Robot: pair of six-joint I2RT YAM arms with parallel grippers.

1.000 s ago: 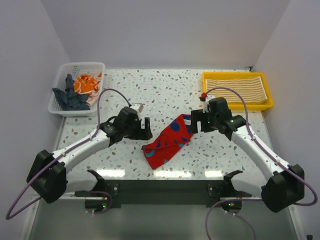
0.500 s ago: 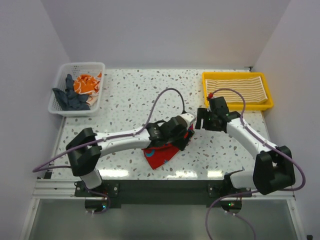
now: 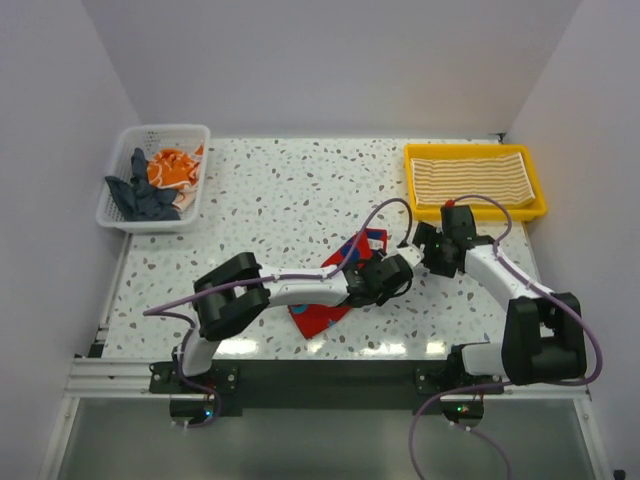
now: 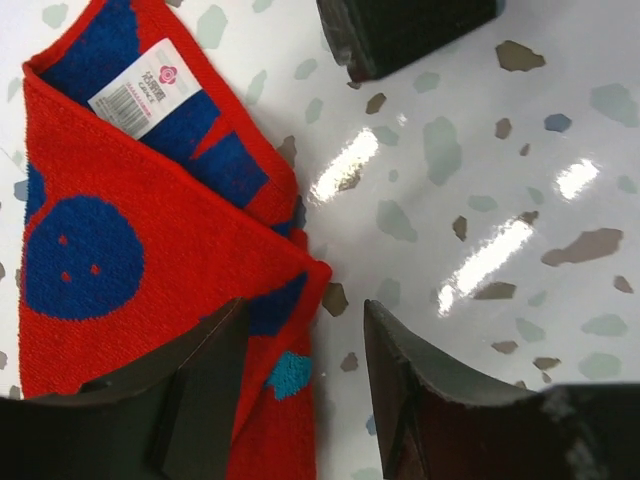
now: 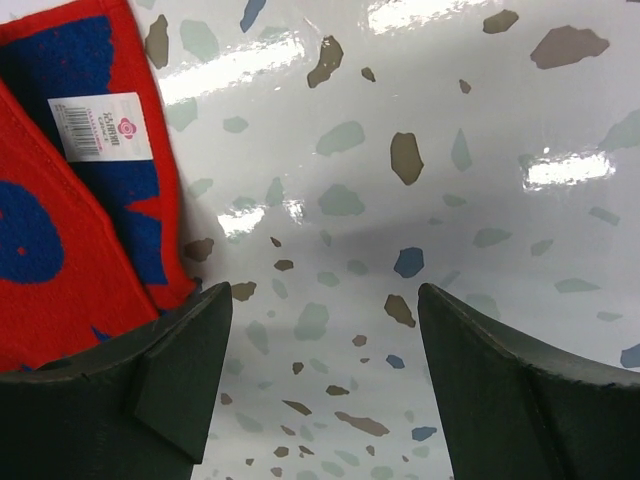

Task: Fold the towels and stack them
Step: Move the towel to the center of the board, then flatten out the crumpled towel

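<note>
1. Red towel, with blue marks: it lies crumpled in a loose fold on the speckled table, at lower centre of the top view. Much of it is covered there by the left arm, which reaches across it toward the right.

2. Left gripper: fingers spread.
- In the left wrist view the towel fills the left half of the frame, with its white label at upper left.
- The towel's folded corner juts into the gap between the fingers.
- The finger at lower left overlaps the towel's edge. The finger at lower right stands over bare table, apart from the cloth.
- The cloth is not pinched.

3. Right gripper: fingers spread wide.
- In the right wrist view the towel occupies the left edge of the frame.
- Its lower corner ends just beside the finger at lower left. Whether they touch cannot be told.
- The gap between the fingers shows only table.

4. Other towels:
- A tan-and-white striped towel lies flat in the yellow tray, at upper right of the top view.
- An orange towel and a dark blue-grey towel lie bunched in the white basket, at upper left.
</note>
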